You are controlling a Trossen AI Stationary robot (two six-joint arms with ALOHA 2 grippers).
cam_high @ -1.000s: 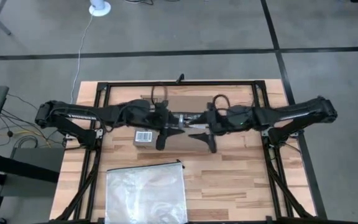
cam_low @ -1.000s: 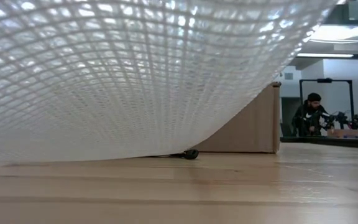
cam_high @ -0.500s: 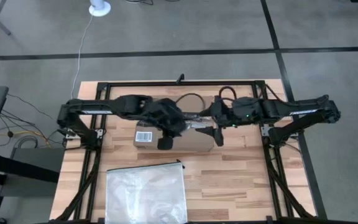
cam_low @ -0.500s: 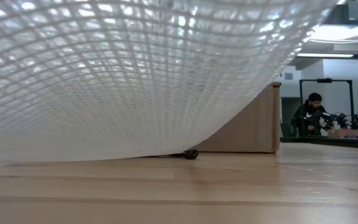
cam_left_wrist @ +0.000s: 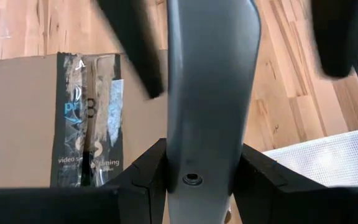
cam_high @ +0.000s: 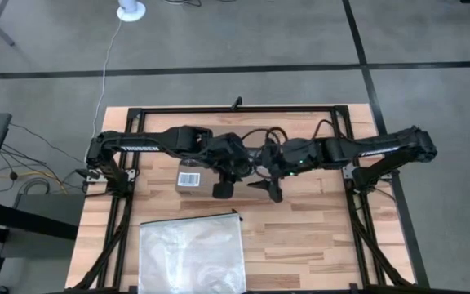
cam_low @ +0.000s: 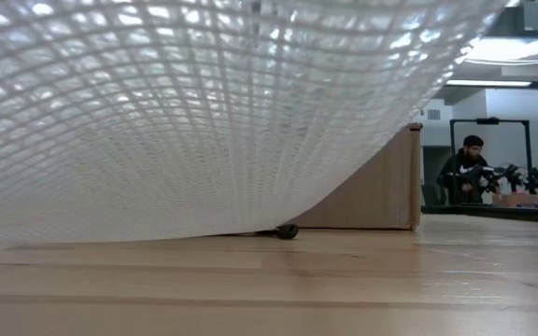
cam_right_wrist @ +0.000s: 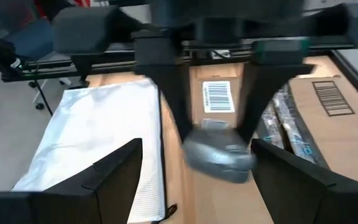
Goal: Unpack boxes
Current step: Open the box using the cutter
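1. Two grippers work over the cardboard box [cam_high: 188,167], which lies just 12 o'clock of the table [cam_high: 317,237] centre, mostly hidden under the arms. Its white barcode label [cam_high: 188,179] shows at the 9 o'clock end.
2. The left gripper [cam_high: 223,186] hangs over the box's 6 o'clock edge, clamped on a grey tool [cam_left_wrist: 210,93], possibly a cutter.
3. The right gripper [cam_high: 272,189] sits just at 3 o'clock of the left one, near the box's 4 o'clock corner. Its fingers are spread wide and hold nothing.
4. From the left wrist, the dark printed tape strip [cam_left_wrist: 89,118] runs across the brown top close beside the tool. It looks scuffed, but I cannot tell whether it is slit through.
5. My judgement: the step in hand is passing the tool between the grippers, and no flap appears lifted.
6. The next move calls for closing the right gripper on the tool.
7. The clear zip bag [cam_high: 192,253] lies well apart at 6 o'clock.
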